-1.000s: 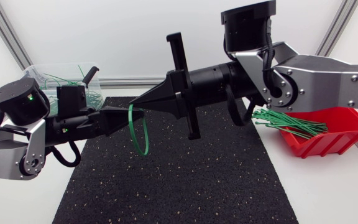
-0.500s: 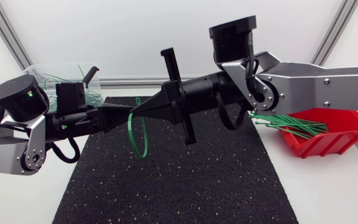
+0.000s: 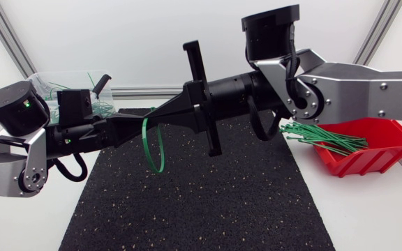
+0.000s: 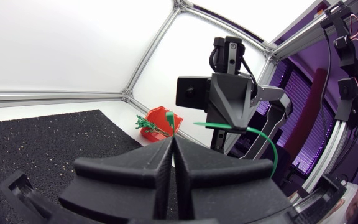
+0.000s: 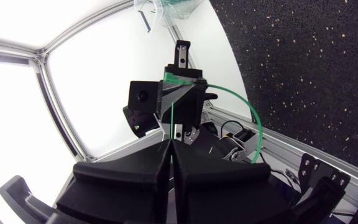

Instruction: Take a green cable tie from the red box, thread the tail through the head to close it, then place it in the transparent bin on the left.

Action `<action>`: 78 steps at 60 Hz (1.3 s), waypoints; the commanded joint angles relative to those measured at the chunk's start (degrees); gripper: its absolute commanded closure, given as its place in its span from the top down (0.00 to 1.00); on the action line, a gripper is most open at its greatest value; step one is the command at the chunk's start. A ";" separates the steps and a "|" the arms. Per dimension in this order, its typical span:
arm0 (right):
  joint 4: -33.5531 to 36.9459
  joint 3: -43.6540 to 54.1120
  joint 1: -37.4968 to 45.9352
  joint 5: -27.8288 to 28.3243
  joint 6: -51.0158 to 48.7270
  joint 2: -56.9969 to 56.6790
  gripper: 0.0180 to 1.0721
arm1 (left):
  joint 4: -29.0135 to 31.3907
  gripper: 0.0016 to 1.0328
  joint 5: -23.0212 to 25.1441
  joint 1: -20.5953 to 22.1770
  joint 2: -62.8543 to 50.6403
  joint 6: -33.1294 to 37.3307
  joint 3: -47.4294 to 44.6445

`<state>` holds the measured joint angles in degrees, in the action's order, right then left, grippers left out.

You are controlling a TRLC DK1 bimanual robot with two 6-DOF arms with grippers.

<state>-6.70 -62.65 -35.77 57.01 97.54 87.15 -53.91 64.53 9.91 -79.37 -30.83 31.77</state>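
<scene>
Over the far part of the black mat [image 3: 201, 202], a little left of the middle, the left gripper [image 3: 137, 125] and the right gripper [image 3: 155, 117] meet almost tip to tip. Both hang above the mat, not touching it. Each one has its wedge fingers pressed together on the green cable tie [image 3: 146, 143].

In the left wrist view, the left gripper's fingers [image 4: 157, 163] are closed into one ridge, with a short green end poking out of the tip. Just ahead, the right gripper [image 4: 229, 126] faces it head-on, and a strand of the tie [image 4: 267, 146] runs from it and curves away to one side.

In the right wrist view, the right gripper [image 5: 169, 144] is likewise clamped shut. A thin green strand [image 5: 173, 121] rises straight from between its fingers to the left gripper [image 5: 180, 87] ahead. From there the rest of the tie arcs out and round in a wide bow.

From overhead the tie hangs below the two tips as a long narrow loop, its lowest point toward the near side, above the mat.

The left arm comes in low from the left, the right arm from the far right. The red box [image 3: 379, 150] stands at the mat's right edge on the white table [image 3: 368, 216], and a bundle of green ties [image 3: 319, 138] juts out over its left rim. At the far left is the transparent bin [image 3: 68, 78], with some green strands [image 3: 102, 107] inside.
</scene>
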 commanded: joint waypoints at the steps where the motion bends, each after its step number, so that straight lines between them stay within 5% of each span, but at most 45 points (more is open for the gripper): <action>1: -0.77 -1.42 0.17 0.29 1.60 -1.37 0.05 | -1.02 0.03 0.95 0.02 1.06 0.33 -1.62; 78: -1.39 -1.42 1.05 0.29 1.60 0.74 0.05 | -1.02 0.03 1.21 1.43 7.04 -3.10 -3.29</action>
<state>-7.55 -63.11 -35.46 57.21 97.54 86.70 -53.91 64.71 11.07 -73.80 -31.99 29.71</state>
